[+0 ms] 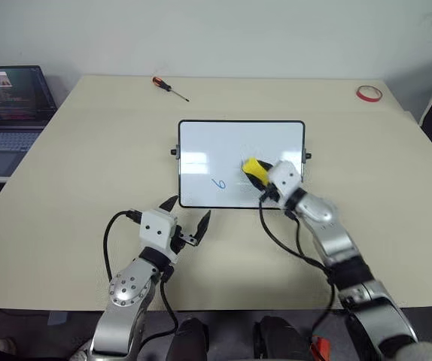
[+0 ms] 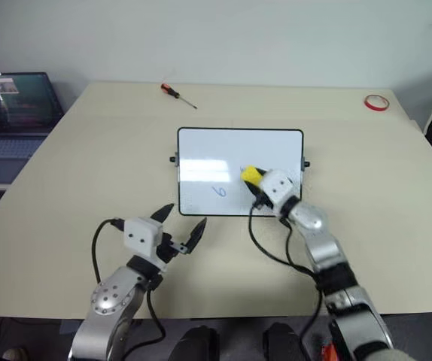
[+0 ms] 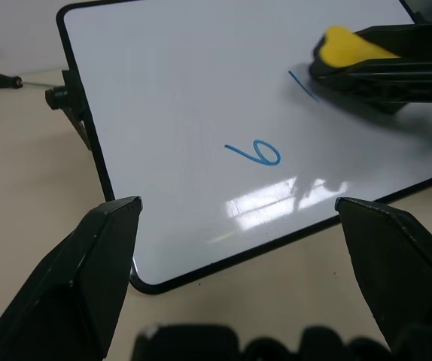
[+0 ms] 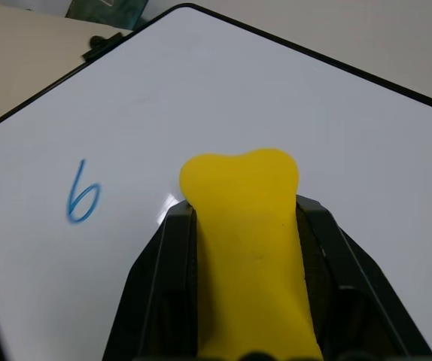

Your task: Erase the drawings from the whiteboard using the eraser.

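Whiteboard (image 1: 241,143) lies mid-surface, nearer the far edge; right hand (image 1: 265,180) grasps the eraser (image 1: 254,167) over its right half, left hand (image 1: 188,214) released just off its near-left corner. Left wrist view: blue loop drawing (image 3: 257,153), short blue stroke (image 3: 302,84) beside the eraser. Right wrist view: yellow eraser clamped between black fingers (image 4: 163,286), over the board.

A: What's the surface?
B: A pale beige table (image 1: 73,188).
A: And on it?
B: A whiteboard (image 1: 201,147) near the middle, propped on its small black side knobs. A screwdriver (image 1: 169,87) lies well beyond it toward the far edge, left of centre. A red tape ring (image 1: 369,93) sits by the far right corner, well apart from both.
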`<state>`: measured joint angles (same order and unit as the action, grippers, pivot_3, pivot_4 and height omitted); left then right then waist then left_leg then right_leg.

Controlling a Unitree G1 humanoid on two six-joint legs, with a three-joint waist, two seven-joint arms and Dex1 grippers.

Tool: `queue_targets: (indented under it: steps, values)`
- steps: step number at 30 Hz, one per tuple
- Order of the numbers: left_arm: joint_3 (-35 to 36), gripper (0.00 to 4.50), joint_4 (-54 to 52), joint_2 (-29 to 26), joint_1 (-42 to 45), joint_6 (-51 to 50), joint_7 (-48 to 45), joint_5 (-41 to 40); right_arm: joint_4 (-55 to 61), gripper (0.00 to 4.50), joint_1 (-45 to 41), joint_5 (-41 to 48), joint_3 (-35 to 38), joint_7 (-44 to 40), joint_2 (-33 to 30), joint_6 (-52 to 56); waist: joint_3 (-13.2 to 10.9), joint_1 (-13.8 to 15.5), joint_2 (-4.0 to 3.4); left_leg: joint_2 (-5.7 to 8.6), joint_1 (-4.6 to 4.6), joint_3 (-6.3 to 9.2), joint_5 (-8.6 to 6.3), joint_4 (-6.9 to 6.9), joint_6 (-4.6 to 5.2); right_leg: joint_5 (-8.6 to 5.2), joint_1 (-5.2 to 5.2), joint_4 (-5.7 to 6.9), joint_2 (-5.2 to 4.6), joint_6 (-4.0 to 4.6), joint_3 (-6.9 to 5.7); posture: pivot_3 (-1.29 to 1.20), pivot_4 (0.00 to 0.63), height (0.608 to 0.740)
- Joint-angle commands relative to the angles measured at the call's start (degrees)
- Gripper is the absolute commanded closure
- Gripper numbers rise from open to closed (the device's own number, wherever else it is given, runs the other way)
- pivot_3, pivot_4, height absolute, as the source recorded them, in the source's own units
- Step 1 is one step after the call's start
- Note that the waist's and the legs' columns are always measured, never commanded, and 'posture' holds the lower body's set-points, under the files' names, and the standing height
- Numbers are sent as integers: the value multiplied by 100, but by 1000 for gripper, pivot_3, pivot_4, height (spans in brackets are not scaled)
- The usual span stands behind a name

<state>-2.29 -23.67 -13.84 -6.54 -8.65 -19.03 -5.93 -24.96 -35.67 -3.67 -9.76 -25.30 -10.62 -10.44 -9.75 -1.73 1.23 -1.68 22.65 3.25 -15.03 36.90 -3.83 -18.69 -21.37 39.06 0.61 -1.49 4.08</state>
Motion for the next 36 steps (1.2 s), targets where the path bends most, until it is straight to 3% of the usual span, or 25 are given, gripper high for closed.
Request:
queue_targets:
  steps: [1, 9, 14, 22, 36]
  values:
    - [-123, 0, -56, -29, 108, 84, -32, 81, -359, 3199, -350, -43, 61, 185, 141, -277, 0, 8, 0, 0, 2, 1, 0, 0, 0, 0, -1, 0, 0, 0, -1, 0, 150, 740]
    - [-182, 0, 56, -1, 295, 97, -29, 97, -1004, 3199, -689, -260, -49, 230, 141, -16, 1, -12, -1, 0, -3, -1, 0, 5, 2, 1, -2, 18, -5, 1, 0, 0, 150, 740]
    - [-179, 0, 69, -5, 330, 99, -29, 75, -305, 3199, 22, -247, -298, -416, -184, 604, 13, -5, 0, 1, -31, -2, 0, 9, 3, 0, 17, 36, -5, 1, 2, 0, 150, 740]
    - [-211, 0, 119, 52, 338, 145, -2, 73, 614, 3199, 686, -264, -191, -512, -659, 1181, 14, -12, 0, 6, -99, -1, 1, 10, 4, 0, 78, 46, -2, -1, 4, 0, 150, 740]
    - [-282, 0, 261, 70, 464, 182, -65, 49, -989, 3199, -1202, -428, -232, 381, 146, 579, 9, -91, -3, 2, -120, -7, 1, 1, 4, 1, 96, 35, 15, 2, 5, 0, 150, 740]
